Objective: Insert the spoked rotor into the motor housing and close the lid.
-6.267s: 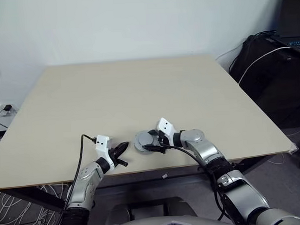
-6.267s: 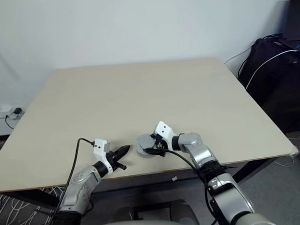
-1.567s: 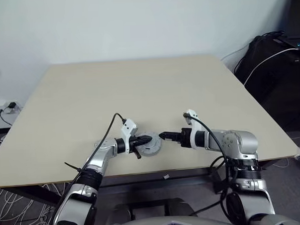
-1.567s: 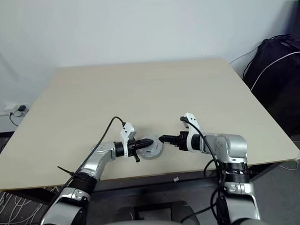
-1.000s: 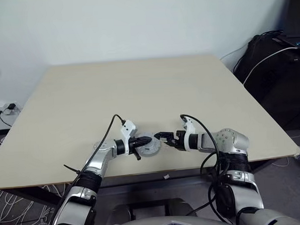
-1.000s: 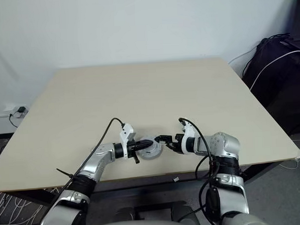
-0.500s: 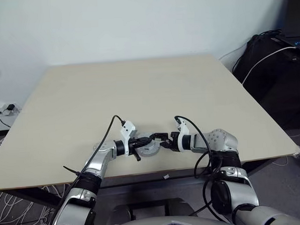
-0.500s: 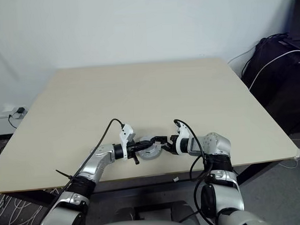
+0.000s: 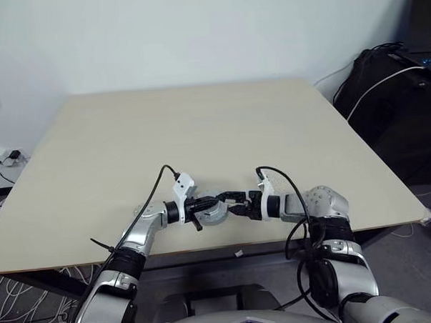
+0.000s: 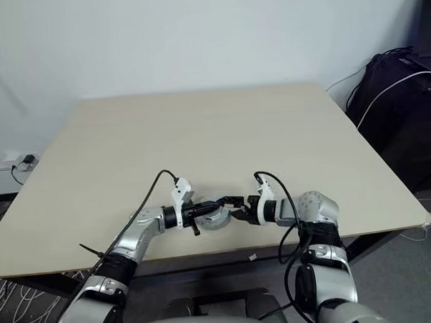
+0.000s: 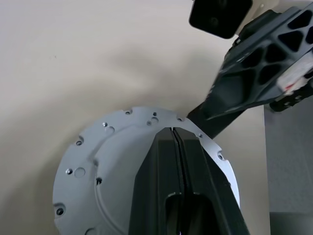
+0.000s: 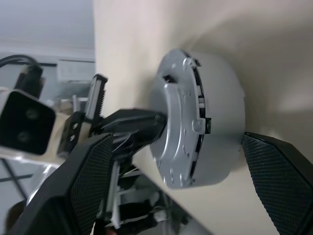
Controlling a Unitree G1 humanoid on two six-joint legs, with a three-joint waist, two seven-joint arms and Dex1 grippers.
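Observation:
The motor housing [image 12: 222, 93] is a grey round can standing near the table's front edge [image 9: 213, 213]. On top of it lies the lid [image 11: 112, 166], a grey disc with small screw holes. My left gripper [image 9: 211, 202] is shut, and its tips [image 11: 172, 130] rest on the lid's face. From the right, my right gripper [image 9: 229, 202] is open. One finger [image 12: 93, 186] stands on each side of the housing, not gripping it. The spoked rotor is hidden.
The housing is close to the front edge of the beige table [image 9: 199, 119]. A black cable [image 9: 153, 186] loops from my left wrist. A black bag with white cables [image 9: 391, 89] and a laptop [image 9: 424, 23] are off the table to the right.
The left gripper came from the left onto the lid and has stayed there. The right arm swung round to the right, then reached in and turned a good way, so its fingers now straddle the housing.

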